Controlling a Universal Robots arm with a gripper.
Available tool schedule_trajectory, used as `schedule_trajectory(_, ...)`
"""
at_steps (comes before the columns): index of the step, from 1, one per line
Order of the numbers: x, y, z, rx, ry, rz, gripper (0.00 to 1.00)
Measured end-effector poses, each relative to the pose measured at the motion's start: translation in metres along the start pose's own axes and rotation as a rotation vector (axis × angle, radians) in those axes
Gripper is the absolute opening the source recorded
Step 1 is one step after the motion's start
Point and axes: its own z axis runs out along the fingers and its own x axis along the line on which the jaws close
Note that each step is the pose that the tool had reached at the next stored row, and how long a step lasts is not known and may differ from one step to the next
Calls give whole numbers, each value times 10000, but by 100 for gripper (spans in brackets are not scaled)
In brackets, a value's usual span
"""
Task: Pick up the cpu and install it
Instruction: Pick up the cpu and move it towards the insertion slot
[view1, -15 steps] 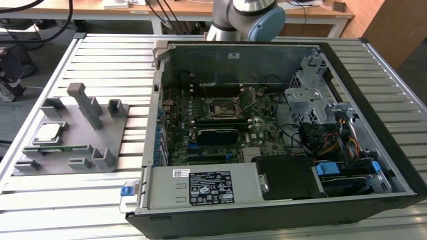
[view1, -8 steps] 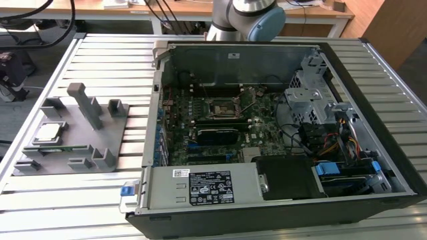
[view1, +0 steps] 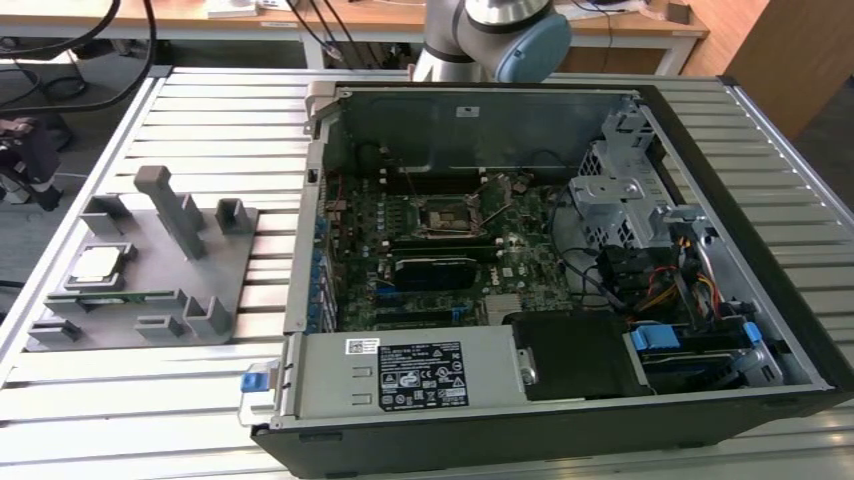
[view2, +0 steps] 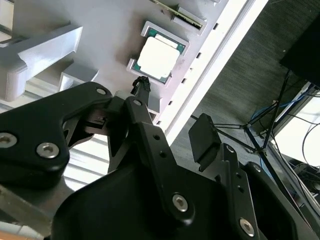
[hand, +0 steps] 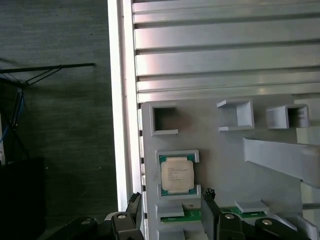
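In the exterior view, an open computer case lay on the slatted metal counter, with the arm rising behind it. A grey fixture sat on the counter toward the exterior view's left, just beside the case. The cpu lay flat on this fixture, silver top up, well apart from the black-framed socket on the board inside the case. A thin green memory stick lay on the fixture just beside the cpu.

In the second wrist view, the tool hung above the fixture with its black fingers spread apart and nothing held between them. The cpu rested in its seat, framed by low grey corner pieces. It lay near the fingertips but clear of them.

In the first wrist view, the cpu lay square in the same seat on the fixture, near the fixture's edge. The tool showed as two dark fingertips set wide, one at either side of the seat, neither touching the chip. A strip of the memory stick showed between grey clips just beside the cpu. The ribbed counter ran on beyond the fixture.
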Motion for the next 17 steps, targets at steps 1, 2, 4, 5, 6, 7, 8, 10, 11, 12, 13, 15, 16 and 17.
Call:
schedule_trajectory(1, -3, -1, 14, -1, 0, 0, 59)
schedule_trajectory(2, -9, -1, 25, 0, 2, -1, 59)
schedule_trajectory(4, -21, 0, 52, -1, 1, 1, 59)
schedule_trajectory(5, -26, -1, 67, -2, 0, -1, 59)
schedule_trajectory(6, -27, -1, 82, -2, -1, 1, 59)
schedule_trajectory(7, -27, -2, 97, -2, 0, 5, 59)
schedule_trajectory(8, -28, -2, 109, -1, 1, 15, 59)
schedule_trajectory(10, -32, -3, 137, -2, -2, 44, 59)
schedule_trajectory(11, -34, -4, 151, -2, -2, 54, 59)
schedule_trajectory(12, -35, -4, 166, -2, -2, 58, 59)
schedule_trajectory(13, -35, -5, 178, -2, -2, 60, 59)
schedule_trajectory(15, -35, -6, 201, -4, -2, 61, 59)
schedule_trajectory(16, -36, -6, 213, -6, -2, 61, 59)
schedule_trajectory(17, -35, -6, 224, -8, -1, 61, 59)
